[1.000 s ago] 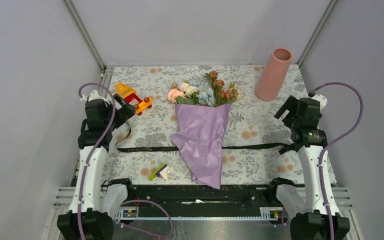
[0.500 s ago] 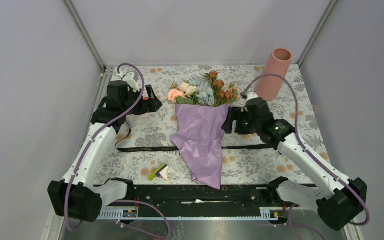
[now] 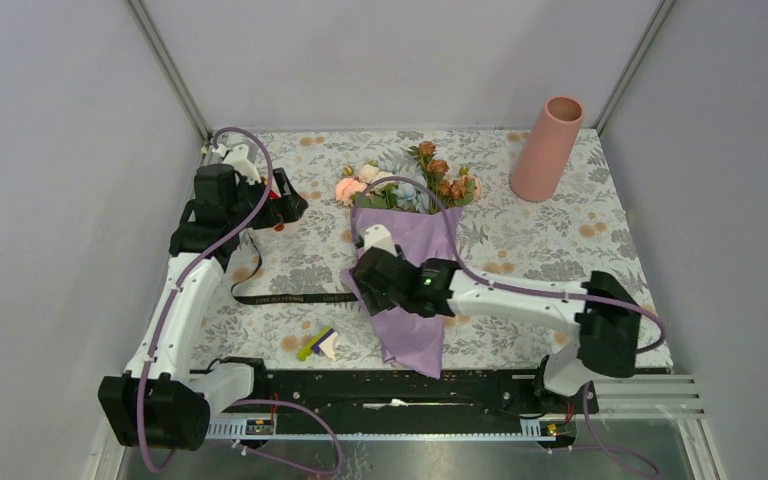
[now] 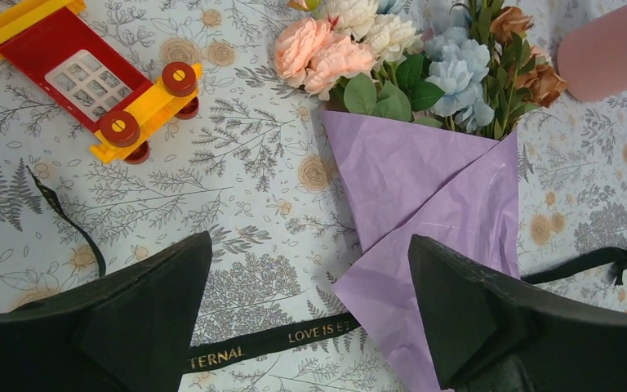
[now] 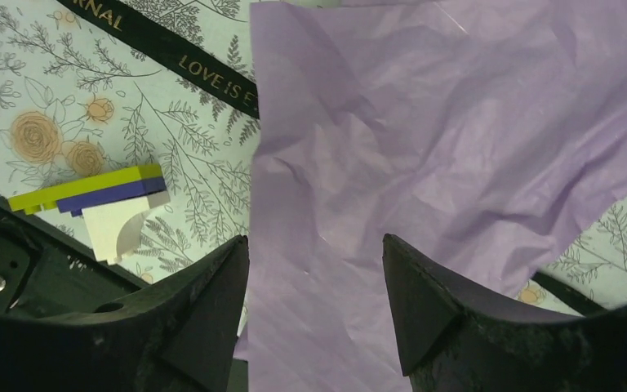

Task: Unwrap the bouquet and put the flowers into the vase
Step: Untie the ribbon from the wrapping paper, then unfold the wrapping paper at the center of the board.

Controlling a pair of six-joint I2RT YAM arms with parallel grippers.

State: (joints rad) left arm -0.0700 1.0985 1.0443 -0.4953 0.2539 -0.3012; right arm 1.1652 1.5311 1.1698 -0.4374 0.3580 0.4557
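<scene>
Swinging over bouquet (image 5: 473, 122), right tool (image 5: 314, 241) apart but narrower, apparently empty, left tool (image 4: 310, 238) apart

Floral-clothed table (image 3: 560, 250) carries: bouquet (image 3: 415, 235) flat at centre; vase (image 3: 547, 148) standing upper right; toy truck (image 4: 90, 77) upper left; black ribbon (image 3: 280, 298) and small blocks (image 3: 318, 343) lower left.
</scene>
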